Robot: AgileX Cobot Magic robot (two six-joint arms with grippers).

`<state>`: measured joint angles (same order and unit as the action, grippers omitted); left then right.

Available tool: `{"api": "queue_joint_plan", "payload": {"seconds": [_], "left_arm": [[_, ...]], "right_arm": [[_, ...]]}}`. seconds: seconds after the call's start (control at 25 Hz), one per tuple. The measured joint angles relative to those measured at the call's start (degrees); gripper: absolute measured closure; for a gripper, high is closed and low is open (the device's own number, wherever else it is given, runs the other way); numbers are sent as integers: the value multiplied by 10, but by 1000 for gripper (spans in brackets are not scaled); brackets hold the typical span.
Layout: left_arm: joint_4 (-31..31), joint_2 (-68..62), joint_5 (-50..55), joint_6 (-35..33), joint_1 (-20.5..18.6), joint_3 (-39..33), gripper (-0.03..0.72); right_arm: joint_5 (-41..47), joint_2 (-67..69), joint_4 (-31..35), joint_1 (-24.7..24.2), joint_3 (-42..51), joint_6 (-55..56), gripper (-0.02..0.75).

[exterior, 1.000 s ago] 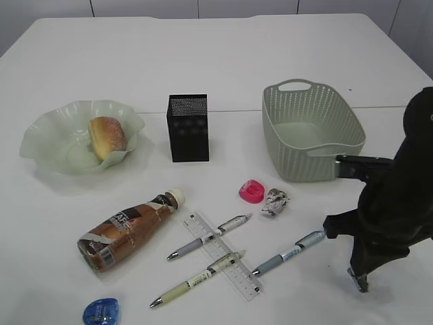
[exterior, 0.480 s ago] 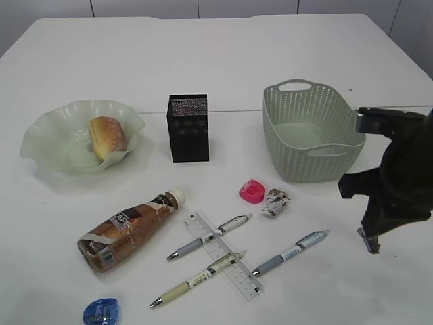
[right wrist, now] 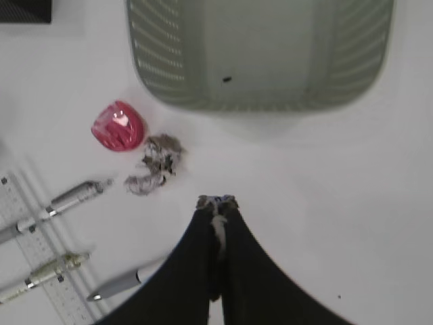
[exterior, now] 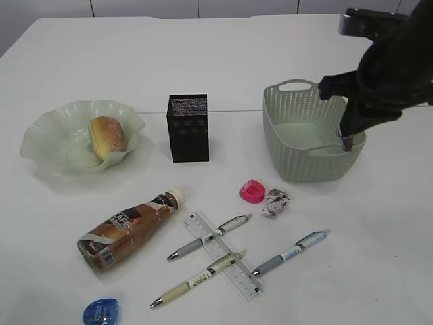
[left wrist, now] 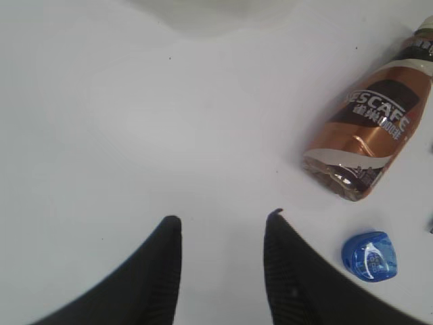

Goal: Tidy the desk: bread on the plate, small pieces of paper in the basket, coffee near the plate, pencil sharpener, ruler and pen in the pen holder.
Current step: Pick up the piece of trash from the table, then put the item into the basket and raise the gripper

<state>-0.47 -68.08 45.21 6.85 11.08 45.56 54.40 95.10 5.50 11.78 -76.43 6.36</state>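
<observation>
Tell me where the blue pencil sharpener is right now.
The blue pencil sharpener lies at the exterior view's bottom-left edge, on the desk just below the coffee bottle's base.

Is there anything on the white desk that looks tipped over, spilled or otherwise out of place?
The brown plastic coffee bottle lies on its side, white cap still on, nothing spilled. Two pens cross the clear plastic ruler. A crumpled paper ball sits beside the pink sharpener, outside the sage-green basket.
</observation>
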Motion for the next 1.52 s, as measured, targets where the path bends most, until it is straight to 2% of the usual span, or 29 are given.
{"api": "queue_joint_plan", "payload": {"seconds": [0.32,0.6,0.76,0.92,1.0,1.16,1.52], "left_arm": [[0,0,0,0,0,0,391],[0,0,0,0,0,0,391],[5,0,0,0,0,0,391],[15,0,0,0,0,0,391],[18,0,0,0,0,0,391],[19,0,0,0,0,0,391],[20,0,0,0,0,0,396]], "right_arm": [[5,120,-12,0,-153,5,740],[6,200,-38,0,-217,21,707],[6,224,-44,0,-229,24,602],[1,228,-48,0,-229,25,379],[-9,228,-55,0,-229,25,297],[-12,228,-58,0,-229,25,256],[67,228,-55,0,-239,15,248]]}}
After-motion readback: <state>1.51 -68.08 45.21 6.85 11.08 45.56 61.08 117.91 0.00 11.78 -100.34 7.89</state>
